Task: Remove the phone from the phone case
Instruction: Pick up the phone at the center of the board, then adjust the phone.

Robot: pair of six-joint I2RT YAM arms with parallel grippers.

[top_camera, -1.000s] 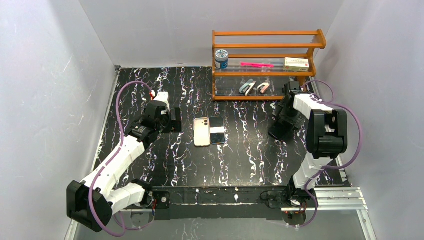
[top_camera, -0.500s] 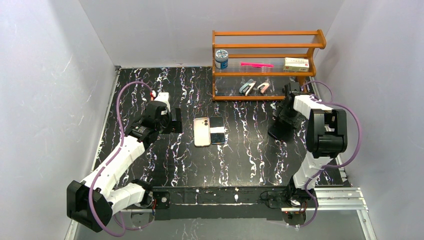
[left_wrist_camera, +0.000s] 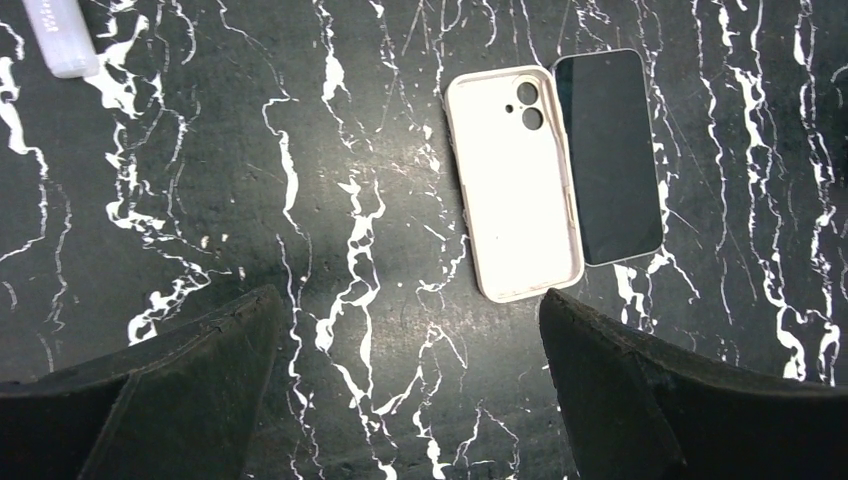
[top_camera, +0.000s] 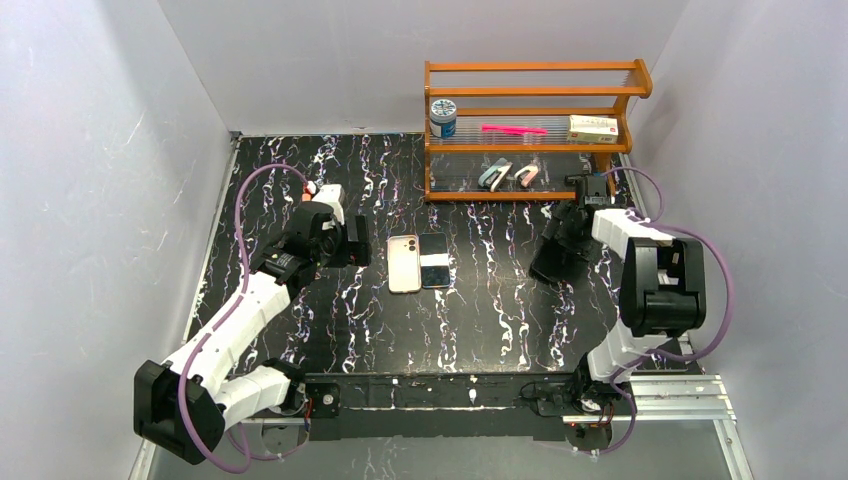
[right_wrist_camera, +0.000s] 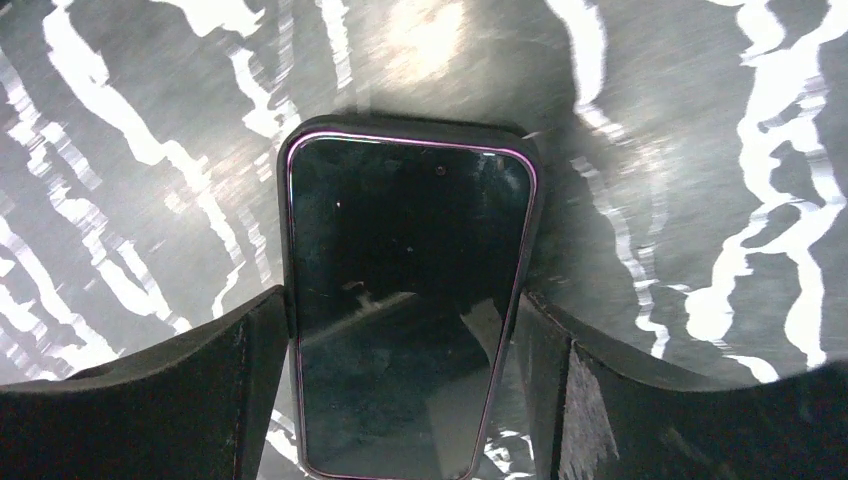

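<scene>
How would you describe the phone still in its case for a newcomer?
Find the wooden shelf at the far right; the right gripper hangs in front of it, astride the phone. Unlike the bare phone and empty white case in the middle, this one wears a dark case.

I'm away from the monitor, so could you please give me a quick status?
Left end effector open, holding nothing. Right end effector straddles cased phone, grip unconfirmed. Nothing in the way.

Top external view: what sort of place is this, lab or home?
Likely a lab robot cell, not a home: plain white walls box in a black marbled table, the left arm and right arm are bolted at its near edge, and a wooden shelf holds a few small items.
</scene>
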